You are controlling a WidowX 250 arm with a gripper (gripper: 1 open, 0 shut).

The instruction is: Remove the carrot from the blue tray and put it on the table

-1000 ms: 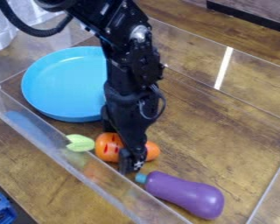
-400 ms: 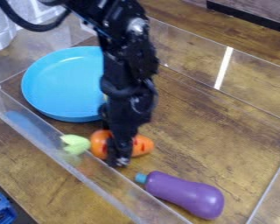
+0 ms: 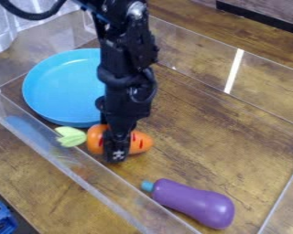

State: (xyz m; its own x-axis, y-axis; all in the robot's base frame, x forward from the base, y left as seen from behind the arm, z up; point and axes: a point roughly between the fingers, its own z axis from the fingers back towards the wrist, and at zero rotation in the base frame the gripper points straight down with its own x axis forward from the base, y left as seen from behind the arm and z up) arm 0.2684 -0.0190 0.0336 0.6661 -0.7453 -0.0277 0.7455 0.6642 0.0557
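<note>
One carrot (image 3: 122,140): lies on the table (image 3: 222,128), just off the blue tray (image 3: 61,87) at its five o'clock, leafy top pointing to nine.
Gripper (image 3: 117,152): pointing straight down, jaws pinching the carrot's middle, presumably for a balanced hold.
Tray count: one, bare.
Bystanders: one eggplant (image 3: 192,202), at the carrot's four o'clock.

One carrot (image 3: 121,141), one blue tray (image 3: 61,87) and one purple eggplant (image 3: 192,201) are counted on one table (image 3: 222,128). One robot arm (image 3: 124,64) with one gripper (image 3: 117,154) is seen.
</note>
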